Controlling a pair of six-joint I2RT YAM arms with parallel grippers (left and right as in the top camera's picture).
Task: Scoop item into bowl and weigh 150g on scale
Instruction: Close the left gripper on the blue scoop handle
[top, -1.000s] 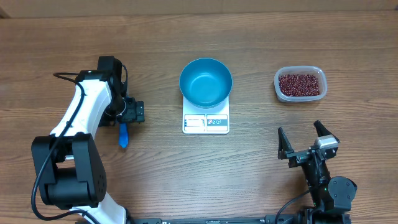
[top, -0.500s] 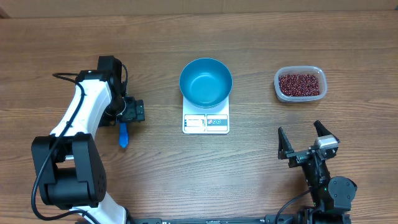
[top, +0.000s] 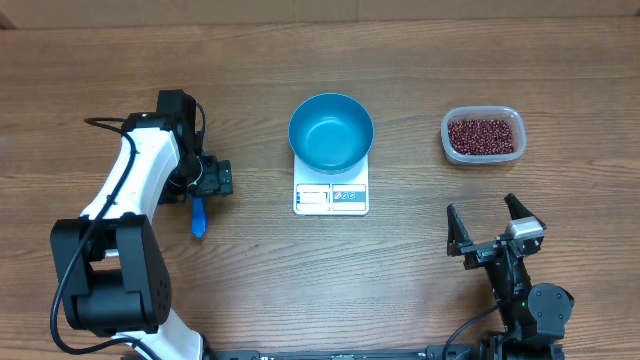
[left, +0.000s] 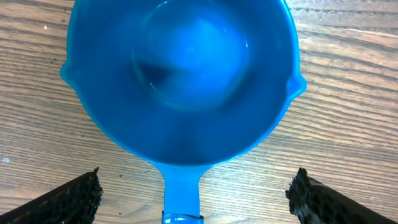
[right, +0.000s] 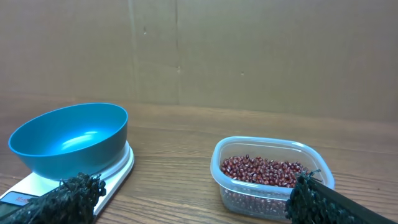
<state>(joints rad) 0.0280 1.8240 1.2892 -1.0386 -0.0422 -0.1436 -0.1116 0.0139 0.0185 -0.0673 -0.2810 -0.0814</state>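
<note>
Nothing has shifted since the earlier frame, so I judge scooping has not begun.

Overhead: the left gripper (top: 208, 182) hangs at centre left over the blue scoop (top: 198, 218). The right gripper (top: 481, 208) sits lower right, spread and empty. The bowl (top: 331, 131) stands empty on the scale (top: 331, 198) at centre. The beans (top: 484, 135) lie in the clear tub (top: 444, 135), upper right.

Left wrist: fingers (left: 68, 198) stand wide apart either side of the scoop's handle, clear of it.

Right wrist: fingers (right: 62, 193) are spread, with bowl and beans ahead.
</note>
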